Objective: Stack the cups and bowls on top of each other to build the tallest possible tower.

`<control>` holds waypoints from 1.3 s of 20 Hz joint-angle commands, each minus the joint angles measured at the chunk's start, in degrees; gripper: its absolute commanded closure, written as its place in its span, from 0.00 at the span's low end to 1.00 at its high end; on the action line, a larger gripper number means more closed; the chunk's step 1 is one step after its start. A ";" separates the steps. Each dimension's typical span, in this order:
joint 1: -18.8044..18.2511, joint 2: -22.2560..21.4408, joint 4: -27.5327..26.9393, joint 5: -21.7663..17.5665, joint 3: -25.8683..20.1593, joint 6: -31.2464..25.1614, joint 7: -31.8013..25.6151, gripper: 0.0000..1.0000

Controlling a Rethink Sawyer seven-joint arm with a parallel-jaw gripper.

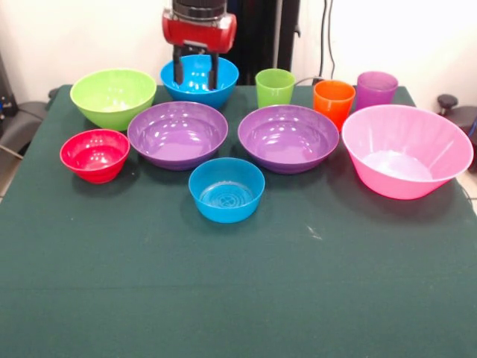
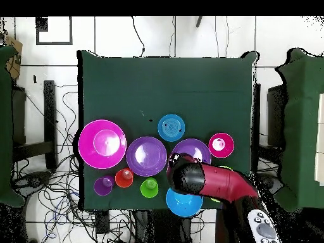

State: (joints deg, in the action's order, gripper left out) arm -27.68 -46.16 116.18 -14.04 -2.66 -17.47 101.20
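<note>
Gripper (image 1: 195, 74) hangs at the far side of the table (image 1: 238, 298), its two black fingers fully open and pointing down over the left purple bowl (image 1: 200, 80), with nothing between them. Going from near to far, the nearest piece is the small blue bowl (image 1: 226, 189), standing alone and upright toward the middle of the cloth. Behind it runs a row: the small red bowl (image 1: 95, 154) at the picture's left, then the two purple bowls (image 1: 177, 134) and (image 1: 288, 137) side by side, and the big flared pink bowl (image 1: 407, 151) at the right. Farther back stand the lime green bowl (image 1: 113, 97), the far blue bowl behind the gripper, and the three cups close together: green cup (image 1: 275, 87), orange cup (image 1: 333, 101) and translucent purple cup (image 1: 376, 89). Nothing is stacked yet, so the tower looks unstarted. All the pieces seem to be thin, glossy plastic: probably light, stiff enough to keep their shape, and slippery, so a pinch may slide. The bowls are too wide to span, so the likely hold is one finger inside and one outside the rim wall. The cups are narrower and could be taken the same way at the lip. The pink bowl, being widest, appears the steadiest base.
</note>
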 commanded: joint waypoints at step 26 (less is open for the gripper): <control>8.46 13.81 7.10 3.52 -1.40 18.19 17.22 0.00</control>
State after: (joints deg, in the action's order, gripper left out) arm -21.67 -34.96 123.05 -13.60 -1.71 -4.33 107.59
